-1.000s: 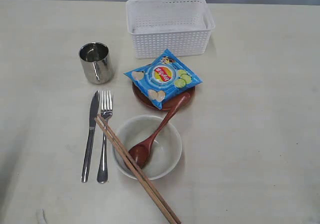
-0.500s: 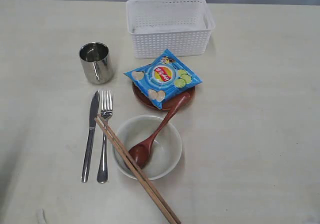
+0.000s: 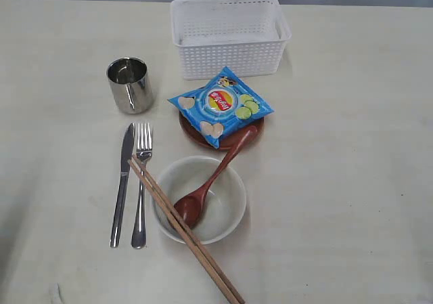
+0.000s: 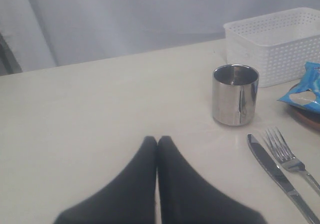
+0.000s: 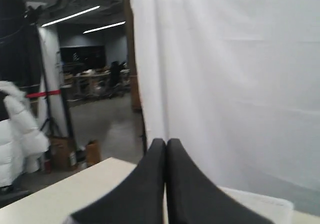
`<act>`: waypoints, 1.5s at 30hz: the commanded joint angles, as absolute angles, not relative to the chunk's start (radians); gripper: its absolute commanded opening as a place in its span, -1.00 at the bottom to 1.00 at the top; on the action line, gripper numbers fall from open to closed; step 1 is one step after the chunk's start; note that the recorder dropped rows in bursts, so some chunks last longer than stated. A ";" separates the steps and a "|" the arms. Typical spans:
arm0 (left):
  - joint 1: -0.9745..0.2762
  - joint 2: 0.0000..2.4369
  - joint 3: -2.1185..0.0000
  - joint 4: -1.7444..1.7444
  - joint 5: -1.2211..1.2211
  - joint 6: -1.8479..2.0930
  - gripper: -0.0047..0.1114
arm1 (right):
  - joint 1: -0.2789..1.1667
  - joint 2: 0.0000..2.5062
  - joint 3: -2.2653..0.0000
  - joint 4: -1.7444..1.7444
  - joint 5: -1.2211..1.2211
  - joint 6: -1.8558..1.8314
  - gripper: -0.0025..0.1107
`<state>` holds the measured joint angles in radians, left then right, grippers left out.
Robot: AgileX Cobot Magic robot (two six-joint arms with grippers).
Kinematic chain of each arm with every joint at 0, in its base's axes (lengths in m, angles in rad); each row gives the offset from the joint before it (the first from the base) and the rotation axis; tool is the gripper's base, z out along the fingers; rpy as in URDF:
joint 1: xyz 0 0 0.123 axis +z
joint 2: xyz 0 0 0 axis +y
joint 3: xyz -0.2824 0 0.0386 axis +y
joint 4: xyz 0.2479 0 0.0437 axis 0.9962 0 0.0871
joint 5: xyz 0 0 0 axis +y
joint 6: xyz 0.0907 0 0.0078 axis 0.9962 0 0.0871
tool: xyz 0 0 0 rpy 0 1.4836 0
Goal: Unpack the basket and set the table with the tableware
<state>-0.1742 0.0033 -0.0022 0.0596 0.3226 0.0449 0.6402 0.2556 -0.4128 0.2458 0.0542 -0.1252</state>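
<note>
The white basket [image 3: 230,34] stands empty at the back of the table [image 3: 352,182]. In front of it a blue crisp bag [image 3: 220,105] lies on the dark brown plate [image 3: 256,126]. The off-white bowl [image 3: 224,189] holds the wooden spoon [image 3: 215,179], and the chopsticks [image 3: 183,226] lie across its rim. Knife [image 3: 122,182] and fork [image 3: 141,182] lie side by side to its left, below the steel mug [image 3: 128,84]. Neither gripper shows in the exterior view. My left gripper [image 4: 157,139] is shut and empty, short of the mug [image 4: 235,94]. My right gripper [image 5: 165,141] is shut and empty, up off the table.
The left wrist view also shows the basket [image 4: 275,42], knife [image 4: 272,171], fork [image 4: 290,159] and a corner of the crisp bag [image 4: 306,92]. A white curtain [image 5: 230,74] hangs behind the table's far edge.
</note>
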 commanded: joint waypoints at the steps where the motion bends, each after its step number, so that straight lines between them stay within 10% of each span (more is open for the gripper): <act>1: -0.172 0.000 0.000 0.051 0.322 0.044 -0.92 | 0.534 0.123 -0.270 0.060 -0.064 -0.082 -0.96; 14: -0.172 0.000 0.000 0.051 0.322 0.044 -0.92 | 0.118 0.000 -0.015 0.055 -0.009 -0.067 -0.96; 45: -0.172 0.000 0.000 0.051 0.322 0.044 -0.92 | 0.099 0.000 0.000 -0.075 0.325 -0.069 -0.96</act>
